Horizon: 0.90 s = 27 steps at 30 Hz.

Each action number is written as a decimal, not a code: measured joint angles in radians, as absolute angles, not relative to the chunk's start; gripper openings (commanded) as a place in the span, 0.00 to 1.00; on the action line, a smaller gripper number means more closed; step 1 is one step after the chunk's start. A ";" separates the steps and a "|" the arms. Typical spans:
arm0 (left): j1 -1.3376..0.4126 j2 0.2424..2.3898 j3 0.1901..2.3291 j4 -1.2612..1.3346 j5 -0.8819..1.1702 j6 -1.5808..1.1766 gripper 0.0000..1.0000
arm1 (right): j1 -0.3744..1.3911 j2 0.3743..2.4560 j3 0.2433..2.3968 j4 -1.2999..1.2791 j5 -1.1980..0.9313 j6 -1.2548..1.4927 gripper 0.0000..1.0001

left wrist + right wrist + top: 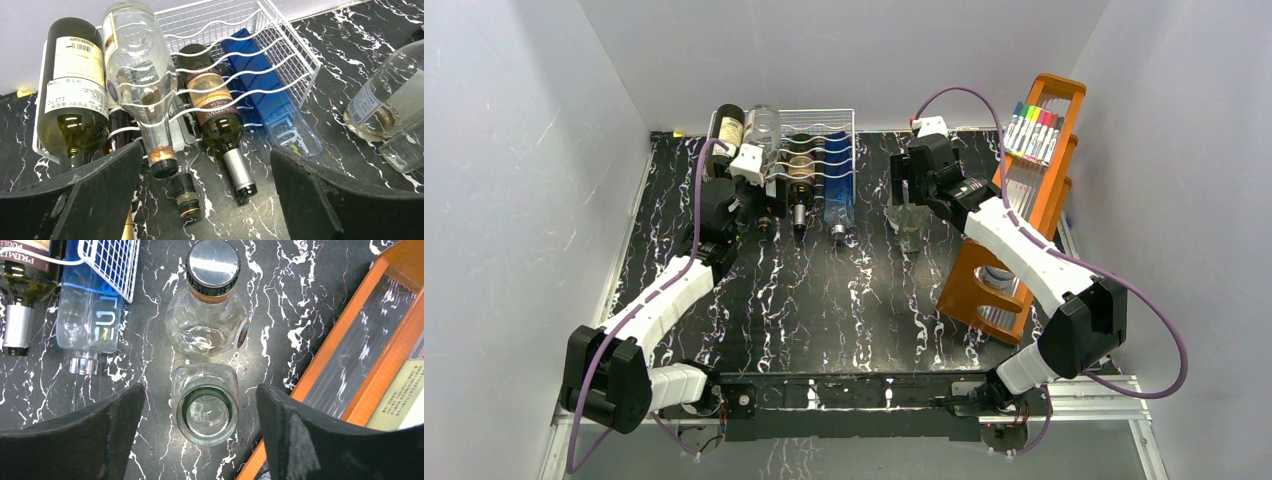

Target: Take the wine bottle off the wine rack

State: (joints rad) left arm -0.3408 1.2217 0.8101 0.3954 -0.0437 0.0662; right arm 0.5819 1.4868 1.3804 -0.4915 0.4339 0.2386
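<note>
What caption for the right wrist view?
Right jaws open either side of an uncapped clear bottle standing on the table, a capped bottle beside it, wire rack at upper left.

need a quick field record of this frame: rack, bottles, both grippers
rack: wire rack, bottles lying in it, necks toward the arms
in rack: dark bottle with white label, clear bottle, brown-label wine bottle, blue bottle
off rack: capped bottle and uncapped bottle, both clear, standing right of it
left gripper: open, facing the necks, holding nothing
right gripper: open, above the uncapped bottle, not touching it
</note>
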 measured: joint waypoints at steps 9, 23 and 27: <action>-0.333 1.222 0.819 0.386 -0.019 0.062 0.98 | 0.586 1.405 1.466 -0.570 0.365 0.231 0.98; -0.316 1.222 0.826 0.365 -0.047 0.056 0.98 | 0.900 1.452 1.545 -0.559 0.337 0.255 0.98; -0.308 1.220 0.827 0.363 -0.086 0.056 0.98 | 0.944 1.557 1.542 -0.543 0.338 0.260 0.98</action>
